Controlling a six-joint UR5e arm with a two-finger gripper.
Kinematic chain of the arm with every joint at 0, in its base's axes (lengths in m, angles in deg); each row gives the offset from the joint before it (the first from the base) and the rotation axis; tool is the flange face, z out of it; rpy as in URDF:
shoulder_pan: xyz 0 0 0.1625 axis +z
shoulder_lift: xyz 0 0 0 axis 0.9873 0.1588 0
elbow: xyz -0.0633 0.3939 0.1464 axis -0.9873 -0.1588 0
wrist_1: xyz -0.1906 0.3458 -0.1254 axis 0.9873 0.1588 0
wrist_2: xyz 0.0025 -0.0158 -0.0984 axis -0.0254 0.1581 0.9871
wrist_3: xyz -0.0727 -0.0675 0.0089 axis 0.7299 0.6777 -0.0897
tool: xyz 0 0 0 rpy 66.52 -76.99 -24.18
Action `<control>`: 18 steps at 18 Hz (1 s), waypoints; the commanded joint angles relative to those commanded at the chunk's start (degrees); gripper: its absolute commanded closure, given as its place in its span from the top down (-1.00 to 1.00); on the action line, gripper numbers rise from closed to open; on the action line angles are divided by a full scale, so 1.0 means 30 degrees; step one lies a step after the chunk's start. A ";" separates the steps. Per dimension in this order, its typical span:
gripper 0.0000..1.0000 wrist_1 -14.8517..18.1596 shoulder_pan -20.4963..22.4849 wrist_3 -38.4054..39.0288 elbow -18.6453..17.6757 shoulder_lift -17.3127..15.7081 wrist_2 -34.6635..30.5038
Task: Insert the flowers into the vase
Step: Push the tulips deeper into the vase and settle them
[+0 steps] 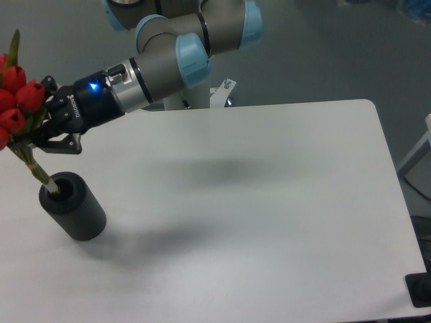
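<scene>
End effector (pixel 32 132) clamped on flowers (pixel 17 101), stem tips at vase (pixel 73 206) hole; I'd straighten, then lower w/o scraping rim.

We see the gripper (pixel 42 130) clamped on the flowers (pixel 19 97) at far left | stem ends dip into the vase (pixel 73 205) mouth | vase stands on the white table (pixel 269 202).
</scene>
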 joint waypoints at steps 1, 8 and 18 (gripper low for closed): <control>-0.32 0.0000 0.0029 -0.0030 -0.0058 0.0000 0.0000; -0.31 0.0000 0.0030 -0.1524 -0.1492 0.0058 -0.0058; -0.28 0.0000 0.0088 -0.2956 -0.1669 0.2429 -0.0234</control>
